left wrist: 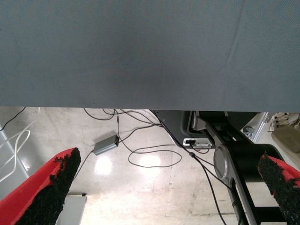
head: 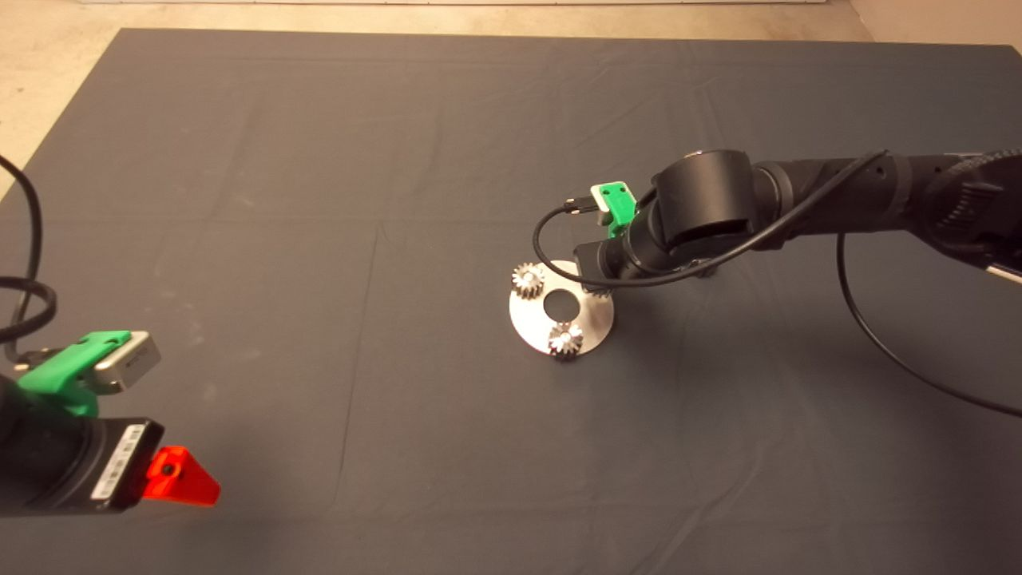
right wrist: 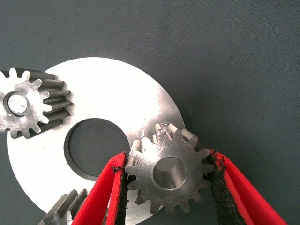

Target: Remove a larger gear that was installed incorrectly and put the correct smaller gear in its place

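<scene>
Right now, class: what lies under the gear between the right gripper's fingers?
Under the gear held in the right gripper lies the round steel plate. Any pin beneath it is hidden.

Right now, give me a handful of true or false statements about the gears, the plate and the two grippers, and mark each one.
1. The right gripper has a gear between its fingers, over the round metal plate. True.
2. The plate has no hole in its middle. False: a round central hole shows.
3. The left gripper is working at the plate. False: it waits at the mat's lower left edge.
4. Another gear sits on a pin at the plate's rim. True.
</scene>
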Motion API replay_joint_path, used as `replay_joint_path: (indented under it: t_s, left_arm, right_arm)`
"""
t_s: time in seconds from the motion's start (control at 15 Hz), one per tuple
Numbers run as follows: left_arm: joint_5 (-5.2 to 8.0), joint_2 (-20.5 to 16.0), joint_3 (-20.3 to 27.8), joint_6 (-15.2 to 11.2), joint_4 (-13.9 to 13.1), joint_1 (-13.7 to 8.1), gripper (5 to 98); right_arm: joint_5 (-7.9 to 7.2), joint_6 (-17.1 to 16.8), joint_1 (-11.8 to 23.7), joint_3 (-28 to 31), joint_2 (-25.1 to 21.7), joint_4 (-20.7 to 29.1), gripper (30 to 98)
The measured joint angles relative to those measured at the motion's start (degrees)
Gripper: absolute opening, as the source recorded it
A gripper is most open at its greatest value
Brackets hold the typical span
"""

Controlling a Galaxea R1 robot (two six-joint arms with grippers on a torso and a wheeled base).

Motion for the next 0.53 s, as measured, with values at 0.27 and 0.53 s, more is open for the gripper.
replay_joint_path:
  t_s: [0.27,0.53]
  left_arm:
    - [0.0,0.0,0.0,0.0,0.0,0.0,98.2]
    - [0.0,0.0,0.0,0.0,0.0,0.0,98.2]
  right_arm:
    - [0.0,0.0,0.0,0.0,-0.2,0.0,39.3]
    - [0.46,0.0,-0.1,0.2,-2.2,-0.5,39.3]
